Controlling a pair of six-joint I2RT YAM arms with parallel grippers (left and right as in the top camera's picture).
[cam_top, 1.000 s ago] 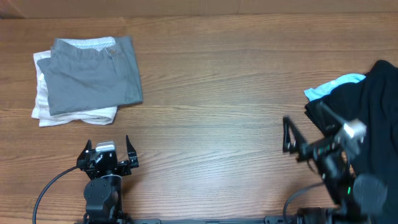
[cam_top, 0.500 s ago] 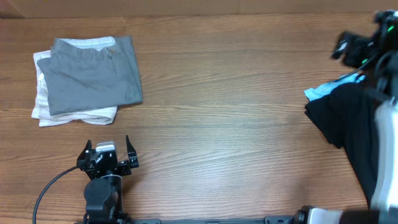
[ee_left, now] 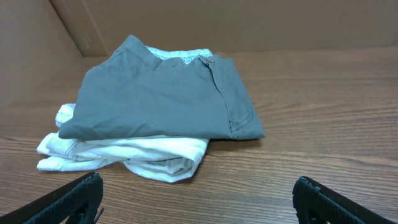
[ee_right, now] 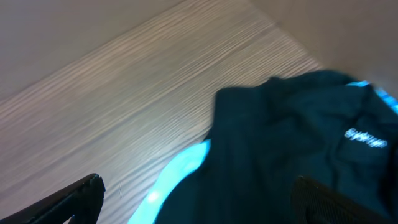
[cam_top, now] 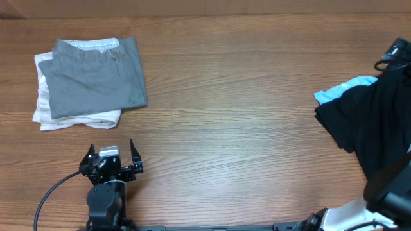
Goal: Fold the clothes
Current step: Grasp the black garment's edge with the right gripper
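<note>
Your wood table point(cam_top: 244, 83) holds a folded stack point(cam_top: 90, 80) at ten o'clock and the black shirt point(cam_top: 379, 115) at three. The jaws of the left gripper point(cam_top: 112, 149) and right gripper point(ee_right: 199, 196) stand spread, empty.

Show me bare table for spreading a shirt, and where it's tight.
Free: the table centre, between the folded stack at rear left and the black shirt at right; also the front strip right of the left hand. Tight: the right edge, black shirt heaped over the blue shirt.
</note>
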